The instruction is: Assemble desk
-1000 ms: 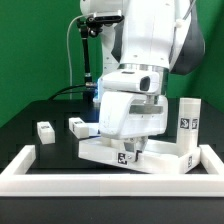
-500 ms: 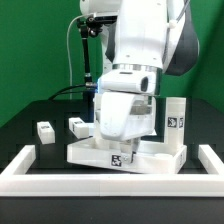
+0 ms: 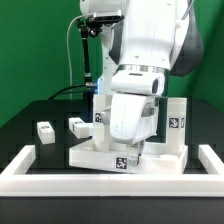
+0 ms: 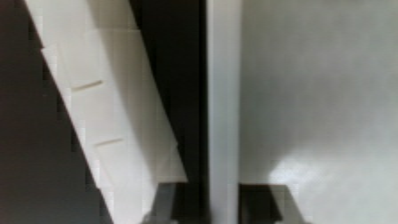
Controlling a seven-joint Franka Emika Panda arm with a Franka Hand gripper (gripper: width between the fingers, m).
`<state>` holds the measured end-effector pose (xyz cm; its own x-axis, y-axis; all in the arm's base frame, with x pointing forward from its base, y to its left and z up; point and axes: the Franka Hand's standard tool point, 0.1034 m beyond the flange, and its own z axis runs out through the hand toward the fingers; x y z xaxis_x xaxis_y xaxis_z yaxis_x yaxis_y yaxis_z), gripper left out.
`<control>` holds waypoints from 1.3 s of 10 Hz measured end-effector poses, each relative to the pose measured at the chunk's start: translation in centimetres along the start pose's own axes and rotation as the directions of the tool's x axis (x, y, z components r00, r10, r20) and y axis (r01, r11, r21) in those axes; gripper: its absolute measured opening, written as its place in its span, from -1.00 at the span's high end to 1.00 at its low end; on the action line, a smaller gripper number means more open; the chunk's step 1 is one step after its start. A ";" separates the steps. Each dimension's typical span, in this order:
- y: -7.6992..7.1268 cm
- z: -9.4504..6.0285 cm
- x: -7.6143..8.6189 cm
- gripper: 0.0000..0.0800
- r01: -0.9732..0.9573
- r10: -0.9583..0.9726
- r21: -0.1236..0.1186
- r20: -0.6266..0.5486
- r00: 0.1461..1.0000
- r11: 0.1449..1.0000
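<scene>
The desk top (image 3: 100, 152), a white tray with a raised rim and a tag on its front face, lies flat on the black table. One white leg (image 3: 177, 125) stands upright at its corner on the exterior view's right. Another tagged leg (image 3: 100, 117) shows behind the hand. My gripper (image 3: 140, 150) points straight down and is shut on the top's rim. In the wrist view the rim (image 4: 222, 100) runs as a thin white strip between the dark fingers (image 4: 178, 205) of my gripper (image 4: 222, 205). Two loose legs (image 3: 44, 132) (image 3: 76, 126) lie further left.
A long low white border wall (image 3: 110, 181) runs along the front and up both sides (image 3: 210, 160). A slanted white piece (image 4: 116, 110) lies close beside the gripped rim in the wrist view. The arm's base and a cable (image 3: 75, 60) stand behind.
The desk top has slid and turned toward the exterior view's left with my gripper on its rim. The upright leg on the right moved left with it. A tagged leg now shows behind the hand.
</scene>
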<state>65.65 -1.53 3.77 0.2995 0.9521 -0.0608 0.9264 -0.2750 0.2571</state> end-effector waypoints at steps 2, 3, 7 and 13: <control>-0.1 0.5 1.8 0.81 0.076 -0.077 -0.040 -0.025 0.997 0.996; -0.2 0.9 2.9 0.80 0.090 -0.092 -0.046 -0.036 0.995 0.995; 0.3 0.5 6.0 0.78 0.106 -0.107 -0.046 -0.020 0.994 0.993; 0.3 0.5 5.8 0.15 0.141 -0.141 -0.044 -0.002 0.990 0.989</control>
<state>67.79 3.81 3.00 0.1652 0.9817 -0.0947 0.9484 -0.1318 0.2884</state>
